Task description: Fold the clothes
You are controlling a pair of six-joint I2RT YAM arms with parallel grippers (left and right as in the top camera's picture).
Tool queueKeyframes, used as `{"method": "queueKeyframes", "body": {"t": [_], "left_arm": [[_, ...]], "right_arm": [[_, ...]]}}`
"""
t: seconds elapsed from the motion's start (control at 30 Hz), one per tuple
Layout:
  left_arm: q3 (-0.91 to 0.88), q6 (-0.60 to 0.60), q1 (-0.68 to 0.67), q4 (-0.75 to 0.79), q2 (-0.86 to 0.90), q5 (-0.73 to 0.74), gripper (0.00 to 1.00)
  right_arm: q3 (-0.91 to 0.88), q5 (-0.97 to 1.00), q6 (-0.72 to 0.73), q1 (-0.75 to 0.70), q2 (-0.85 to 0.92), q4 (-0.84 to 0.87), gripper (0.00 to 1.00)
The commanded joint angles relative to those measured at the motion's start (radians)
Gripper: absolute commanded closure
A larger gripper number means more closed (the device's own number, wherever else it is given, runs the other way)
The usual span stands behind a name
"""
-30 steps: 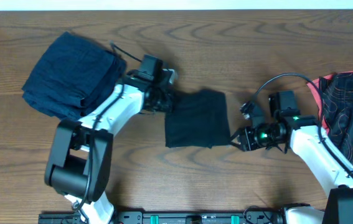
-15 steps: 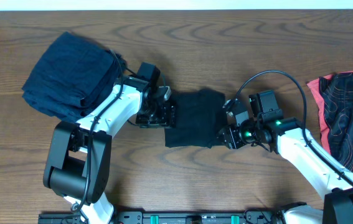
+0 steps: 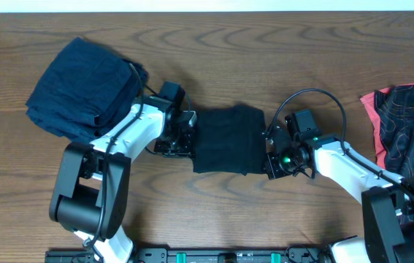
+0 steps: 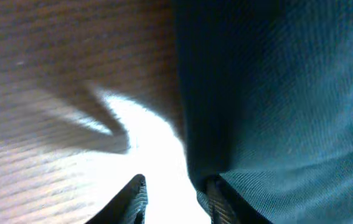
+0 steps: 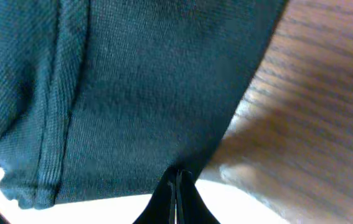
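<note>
Mid-table, the black garment (image 3: 228, 139) lies folded into a rough rectangle, flat on the wood, with one arm on each side.

Left tool (image 3: 190, 136) sits at the garment's left edge. In the wrist view its fingertips (image 4: 137, 198) are parted a little with bare table (image 3: 301, 58) between them. The inner fingertip is right against the cloth edge and nothing is gripped.

Right tool (image 3: 269, 155) sits at the garment's right edge, toward the near corner. In the wrist view the fingers are pressed together with no gap, tips right at the fabric's edge. Can't tell if any cloth is pinched between them. A ribbed seam runs along the fabric on the left of that view.

Navy pile of clothes (image 3: 82, 84) lies at the far left of the table, well apart from the black piece and just behind the left arm. Black-and-coral line-patterned garment (image 3: 411, 124) lies at the right edge, partly out of frame.
</note>
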Motion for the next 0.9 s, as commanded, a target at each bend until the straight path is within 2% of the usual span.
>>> {"method": "queueKeyframes", "body": {"t": [0.0,0.13,0.2,0.3,0.33,0.5,0.63,0.87], "left_arm": [[0.045,0.018,0.042,-0.007,-0.069,0.097,0.6],[0.074,0.016,0.071,0.034,-0.151,0.171,0.5],[0.074,0.017,0.071,0.1,-0.189,0.17,0.51],[0.073,0.018,0.064,0.212,-0.2,0.169,0.89],[0.073,0.022,0.063,0.264,-0.192,0.169,0.94],[0.073,0.021,0.062,0.391,-0.114,0.174,0.94],[0.073,0.023,0.062,0.43,-0.009,0.261,0.94],[0.073,0.033,0.079,0.442,0.143,0.23,0.94]], "right_arm": [[0.021,0.018,0.023,-0.011,-0.093,-0.023,0.96],[0.027,-0.032,0.042,-0.011,-0.22,0.004,0.95],[0.027,-0.042,0.094,-0.007,-0.258,0.046,0.99],[0.026,-0.042,0.178,0.003,-0.259,0.101,0.99],[0.025,-0.042,0.206,0.009,-0.247,0.123,0.99],[0.025,-0.079,0.281,0.044,-0.15,0.212,0.99],[0.025,-0.145,0.297,0.088,-0.055,0.274,0.99],[0.025,-0.074,0.371,0.117,0.039,0.229,0.99]]}}
